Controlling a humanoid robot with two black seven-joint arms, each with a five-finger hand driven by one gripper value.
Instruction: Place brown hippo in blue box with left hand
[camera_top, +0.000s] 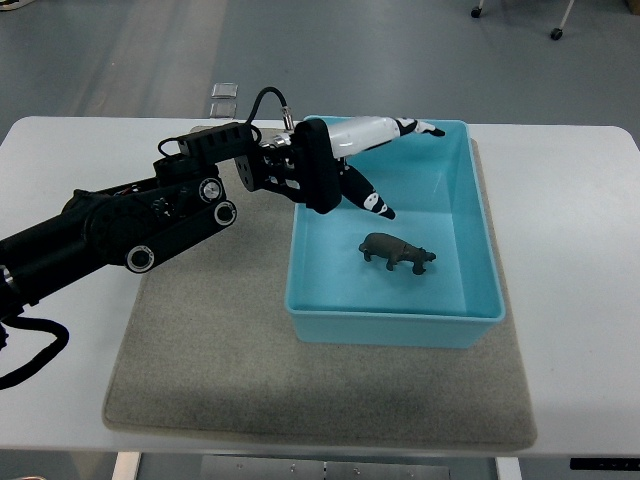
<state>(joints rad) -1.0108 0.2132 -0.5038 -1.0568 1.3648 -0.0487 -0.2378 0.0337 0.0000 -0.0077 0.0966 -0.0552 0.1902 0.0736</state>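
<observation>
Since the brown hippo (397, 251) already stands upright on the floor of the blue box (480, 300), roughly centre and a bit toward 5 o'clock, I'd judge the placement itself done and only the retreat left. The left hand (372, 160) hangs over the box's 10–11 o'clock corner, fingers (372, 202) extended and relaxed, holding nothing; it is clear of the hippo, not touching it. One finger points out to 3 o'clock along the far wall, another angles down toward 5 o'clock, which fits an open hand after letting go. Box sits on the grey mat (200, 380), which probably keeps it from sliding on the white table (60, 140). The arm enters from 9 o'clock; its lower part is cut off at the frame edge. Palm side is hidden, so I can't tell how many fingers there are or whether any touch the box rim. Right arm isn't visible. Two small clear objects (222, 98) beyond the table at 12 o'clock are too small to identify.
</observation>
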